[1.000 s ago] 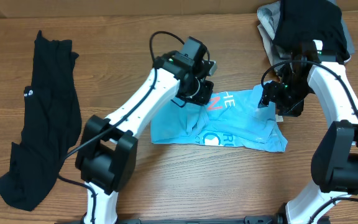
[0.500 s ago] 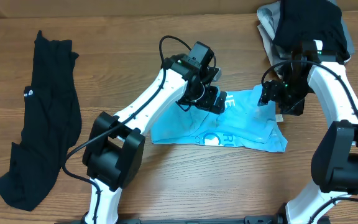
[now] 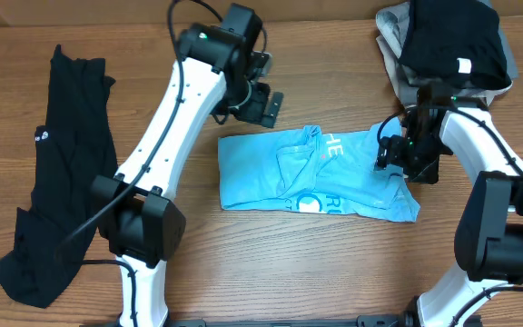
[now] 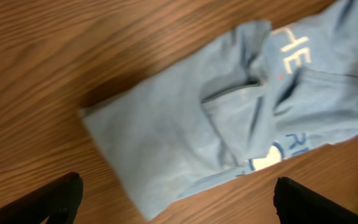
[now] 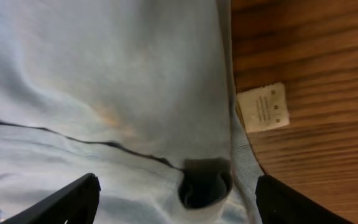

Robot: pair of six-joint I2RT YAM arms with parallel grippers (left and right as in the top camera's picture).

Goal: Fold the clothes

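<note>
The clothes are a light blue T-shirt (image 3: 320, 174) lying folded into a rough rectangle mid-table, and a long black garment (image 3: 62, 173) stretched out at the far left. My left gripper (image 3: 266, 103) hangs open behind the shirt's back left corner, holding nothing. In the left wrist view the shirt (image 4: 229, 112) lies below and ahead of the gripper (image 4: 179, 211), whose fingertips (image 4: 61, 199) are wide apart. My right gripper (image 3: 390, 156) is low over the shirt's right end. It (image 5: 179, 205) is open, with shirt fabric (image 5: 117, 81) and the collar rib under it.
A heap of black and grey clothing (image 3: 452, 41) sits at the back right corner, just behind my right arm. A white care label (image 5: 263, 107) lies on the wood beside the shirt's collar. Bare wooden table (image 3: 289, 263) runs along the front.
My left gripper has opened, let go of the shirt and pulled up and back to the left. The folded-over flap now lies on the shirt. The right gripper has opened wider.
</note>
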